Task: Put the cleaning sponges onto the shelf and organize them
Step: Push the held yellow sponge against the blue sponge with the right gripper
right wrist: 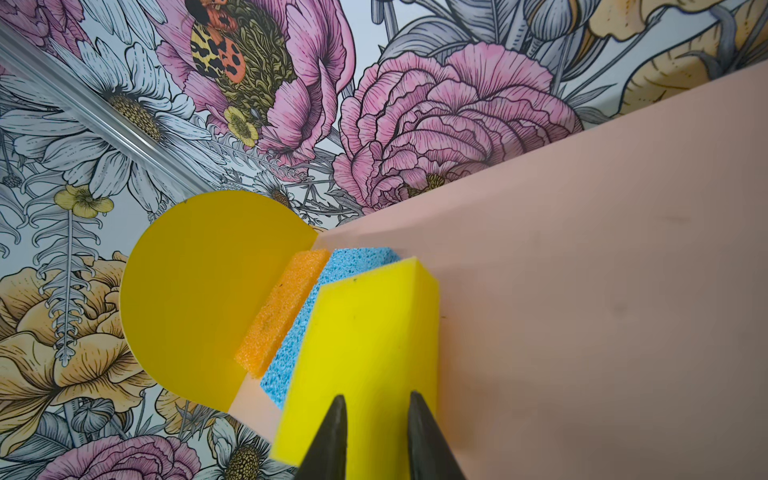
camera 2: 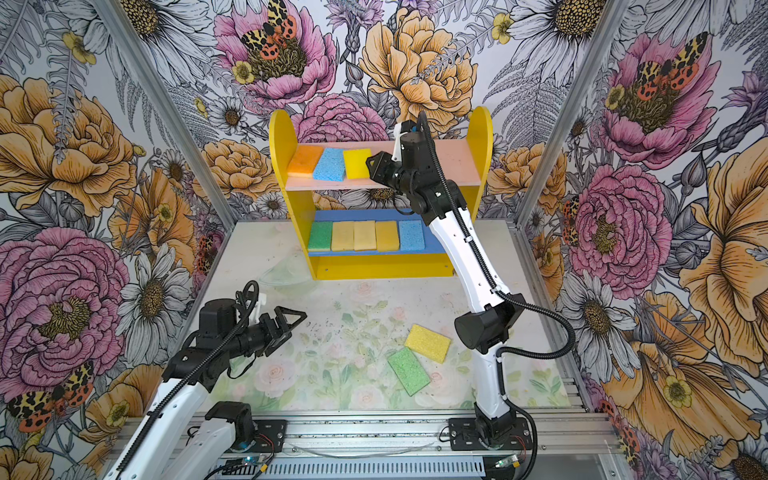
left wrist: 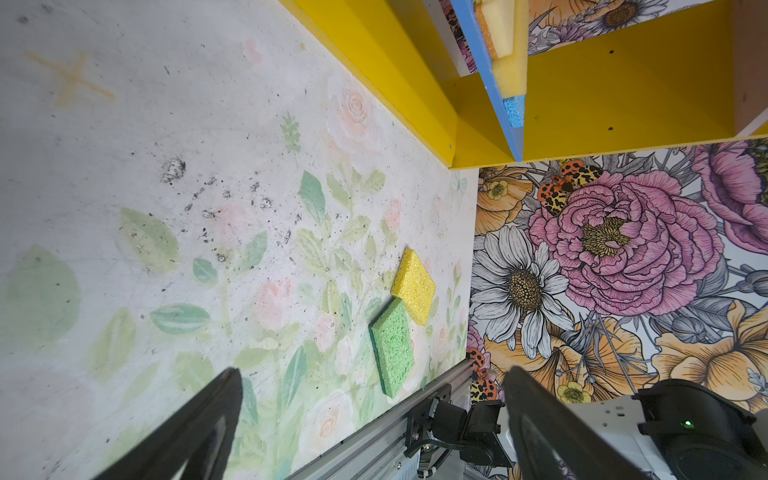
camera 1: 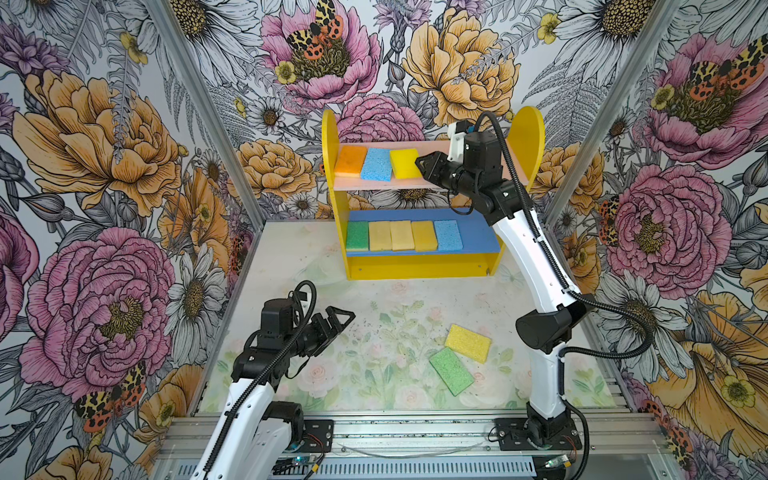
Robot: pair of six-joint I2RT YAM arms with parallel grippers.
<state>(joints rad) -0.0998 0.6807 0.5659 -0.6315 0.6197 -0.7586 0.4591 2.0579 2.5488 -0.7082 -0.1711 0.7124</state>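
Observation:
The shelf (camera 1: 330, 137) (camera 2: 282, 137) stands at the back of the table. On its pink upper board (right wrist: 582, 270) lie an orange sponge (camera 1: 350, 161), a blue sponge (camera 1: 376, 164) and a bright yellow sponge (camera 1: 403, 163) (right wrist: 365, 332). My right gripper (camera 1: 420, 164) (right wrist: 376, 397) sits at the yellow sponge's right end, jaws a little apart, the sponge flat on the board. The blue lower board (camera 1: 478, 237) carries a row of green, tan and blue sponges (camera 1: 401, 235). A yellow sponge (camera 1: 468, 343) (left wrist: 413, 286) and a green sponge (camera 1: 451, 371) (left wrist: 392, 345) lie on the table. My left gripper (camera 1: 345, 320) (left wrist: 374, 372) hovers wide open and empty, left of them.
Floral-printed walls close in the table on three sides. An aluminium rail (camera 1: 415, 428) with both arm bases runs along the front edge. The right arm (camera 1: 532, 266) leans across in front of the shelf's right side panel (camera 1: 530, 137).

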